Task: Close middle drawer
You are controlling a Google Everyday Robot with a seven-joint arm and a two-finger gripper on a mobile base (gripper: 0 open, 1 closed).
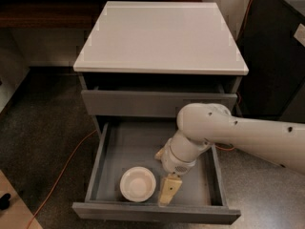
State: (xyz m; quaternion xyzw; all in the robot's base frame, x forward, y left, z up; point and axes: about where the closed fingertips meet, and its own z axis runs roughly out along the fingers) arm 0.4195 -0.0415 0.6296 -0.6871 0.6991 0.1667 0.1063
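While the middle drawer (pixel 143 213) is standing pulled out at the lower centre of the frame, the claw (pixel 168 193) is hanging down inside it, just right of the white bowl (pixel 137 183) and near its front edge (whether it is gaping or clamped, I cannot tell).
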